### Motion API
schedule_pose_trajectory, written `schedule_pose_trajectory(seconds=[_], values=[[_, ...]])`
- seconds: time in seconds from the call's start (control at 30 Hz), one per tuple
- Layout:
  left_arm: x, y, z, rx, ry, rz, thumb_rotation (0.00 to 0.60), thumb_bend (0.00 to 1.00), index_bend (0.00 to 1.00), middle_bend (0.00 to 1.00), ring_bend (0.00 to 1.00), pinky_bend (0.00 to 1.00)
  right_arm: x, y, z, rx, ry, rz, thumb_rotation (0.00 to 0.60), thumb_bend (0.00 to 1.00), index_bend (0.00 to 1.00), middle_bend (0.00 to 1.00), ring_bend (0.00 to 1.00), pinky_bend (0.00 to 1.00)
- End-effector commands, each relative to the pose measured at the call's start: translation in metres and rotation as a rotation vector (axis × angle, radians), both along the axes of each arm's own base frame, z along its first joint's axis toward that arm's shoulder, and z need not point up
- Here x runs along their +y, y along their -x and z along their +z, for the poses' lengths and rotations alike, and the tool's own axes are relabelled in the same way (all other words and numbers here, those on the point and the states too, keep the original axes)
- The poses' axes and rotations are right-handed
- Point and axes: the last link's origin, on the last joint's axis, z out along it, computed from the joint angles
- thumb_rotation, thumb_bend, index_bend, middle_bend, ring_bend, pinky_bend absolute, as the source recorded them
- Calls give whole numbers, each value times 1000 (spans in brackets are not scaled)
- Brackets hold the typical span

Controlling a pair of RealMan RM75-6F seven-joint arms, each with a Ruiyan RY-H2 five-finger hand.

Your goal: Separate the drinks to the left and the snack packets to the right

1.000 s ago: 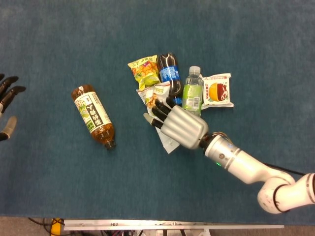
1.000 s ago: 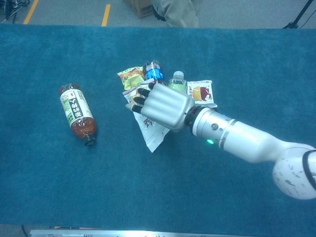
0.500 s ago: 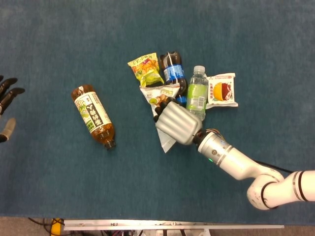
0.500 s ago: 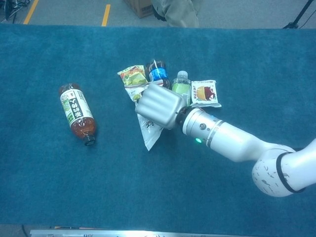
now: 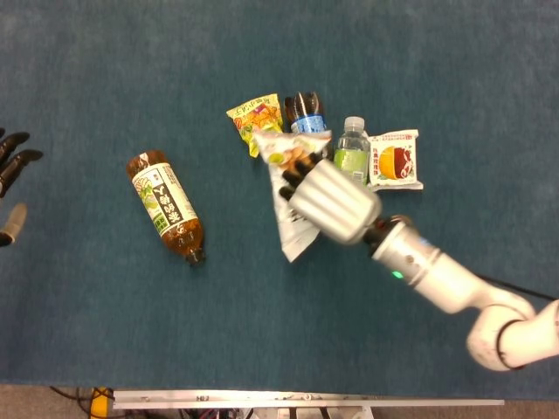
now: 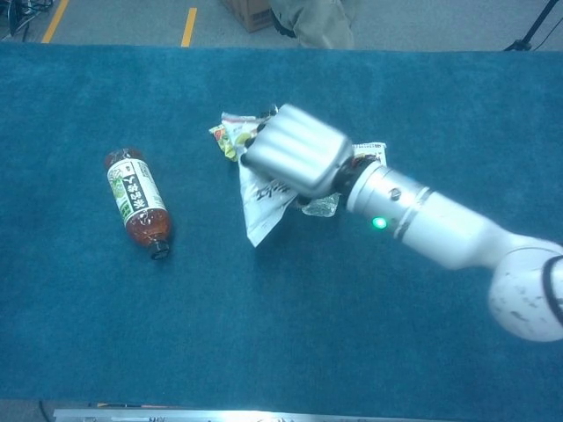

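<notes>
My right hand [image 5: 327, 199] [image 6: 295, 161] grips a white snack packet [image 5: 288, 214] [image 6: 261, 204] and holds it lifted above the cloth, its lower end hanging down. Behind it lie a yellow snack packet [image 5: 254, 120] [image 6: 225, 134], a dark cola bottle [image 5: 304, 109], a small green-label water bottle [image 5: 352, 148] and a white packet with a red picture [image 5: 395, 160] [image 6: 370, 150]. A brown tea bottle [image 5: 165, 206] [image 6: 136, 201] lies on its side to the left. My left hand [image 5: 12, 188] shows at the left edge of the head view, fingers apart and holding nothing.
A blue cloth [image 5: 131, 332] [image 6: 158, 334] covers the table. In the chest view the floor with yellow lines [image 6: 189, 25] and a cardboard box [image 6: 249, 10] lies beyond the far table edge. A metal rail [image 5: 306, 401] runs along the near edge.
My right hand closed on the white snack packet and raised it off the cloth, moving up and slightly right. The cola and water bottles shifted a little. The left hand stayed still.
</notes>
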Motion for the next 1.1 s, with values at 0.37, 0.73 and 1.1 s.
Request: schedule_pose_trajectory(seconds=[0.37, 0.73, 1.1], values=[[10, -1, -11, -2, 29, -4, 600, 456, 165, 96, 50, 131, -28, 80, 100, 3, 165, -230, 600, 47, 590, 501, 471, 579], [18, -6, -23, -4, 59, -17, 600, 455, 165, 95, 50, 131, -36, 135, 115, 181, 173, -360, 600, 47, 510, 454, 421, 580], [20, -6, -25, -4, 62, -23, 600, 455, 165, 93, 50, 131, -31, 135, 115, 236, 118, -419, 600, 40, 20, 234, 245, 473]])
